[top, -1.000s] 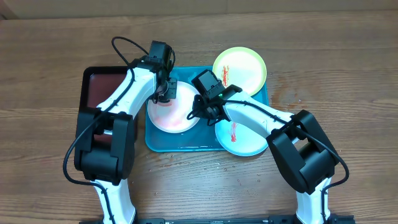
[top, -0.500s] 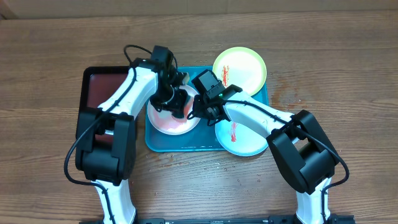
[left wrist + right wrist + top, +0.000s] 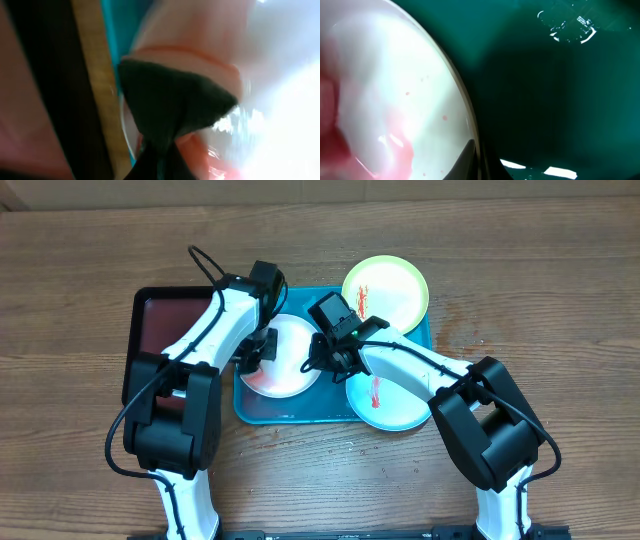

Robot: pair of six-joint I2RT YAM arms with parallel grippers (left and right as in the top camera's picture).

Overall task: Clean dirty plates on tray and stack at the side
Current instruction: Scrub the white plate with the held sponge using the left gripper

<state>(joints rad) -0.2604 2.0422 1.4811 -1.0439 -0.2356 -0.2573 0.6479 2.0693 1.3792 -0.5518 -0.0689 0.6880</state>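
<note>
The white plate [image 3: 291,346] lies on the left half of the cyan tray [image 3: 262,408], with a pink-red smear at its lower left. My left gripper [image 3: 254,352] is shut on a dark cloth [image 3: 172,102] and presses it on the plate's left edge [image 3: 200,55]. My right gripper [image 3: 318,360] is shut on the white plate's right rim [image 3: 470,125]. The yellow-green plate [image 3: 386,292] sits at the tray's back right corner and the pale cyan plate [image 3: 388,402] at its front right. Both carry red smears.
A black tray with a dark red inside [image 3: 158,328] stands directly left of the cyan tray, under my left arm. A wooden table [image 3: 540,300] surrounds both. The cyan tray floor [image 3: 560,95] shows beside the plate in the right wrist view.
My left gripper swept the cloth across the white plate, from its back part to its left edge. The red smear looks thinner. The right gripper has held still on the rim.
</note>
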